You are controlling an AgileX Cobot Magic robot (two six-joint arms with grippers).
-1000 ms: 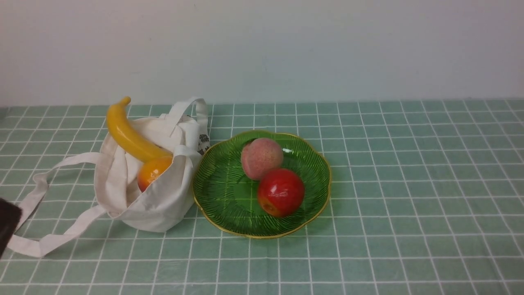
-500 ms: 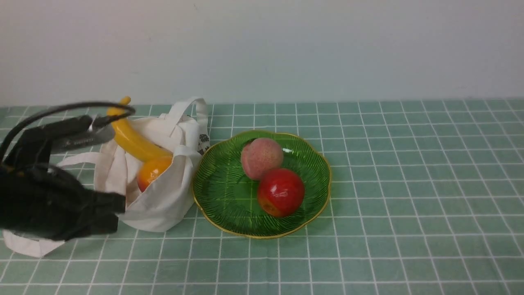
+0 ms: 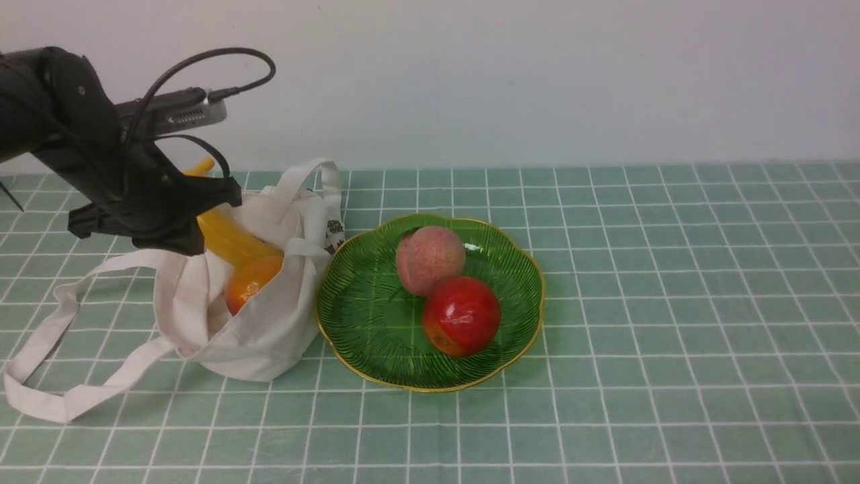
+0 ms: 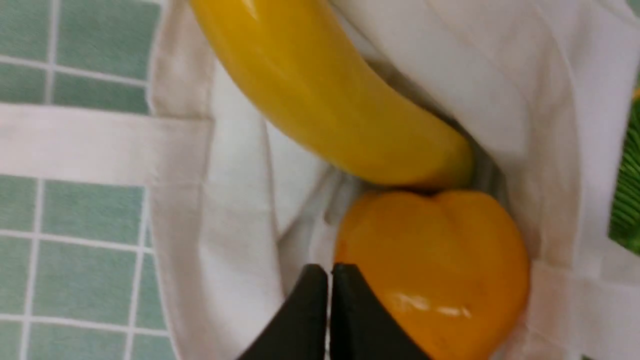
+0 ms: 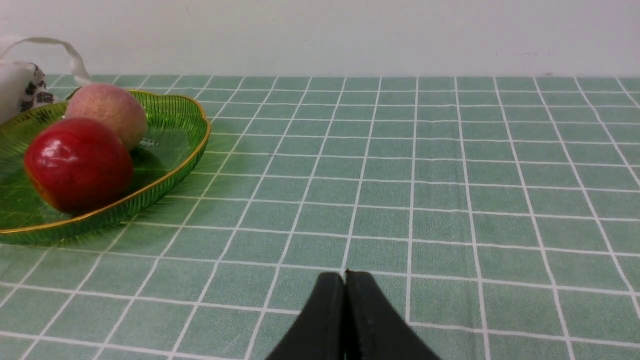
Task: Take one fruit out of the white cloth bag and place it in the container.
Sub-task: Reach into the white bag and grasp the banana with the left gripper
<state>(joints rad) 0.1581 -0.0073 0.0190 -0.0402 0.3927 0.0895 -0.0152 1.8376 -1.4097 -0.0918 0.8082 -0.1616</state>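
Note:
The yellow banana leans out of the white cloth bag, its upper half hidden behind my left arm. In the left wrist view the banana lies across the bag opening above a round orange fruit. My left gripper is shut and empty, hovering over the bag's mouth. The green glass dish with a gold rim stands just right of the bag. My right gripper is shut, low over bare cloth right of the dish.
The dish holds a red apple and a pink peach. The round orange fruit sits in the bag below the banana. The bag's long strap trails to the front left. A green checked tablecloth covers the table.
My left arm has come in from the front left edge, sunk and swung over the bag, now covering the banana's upper end. Bag, fruit and dish have not moved.

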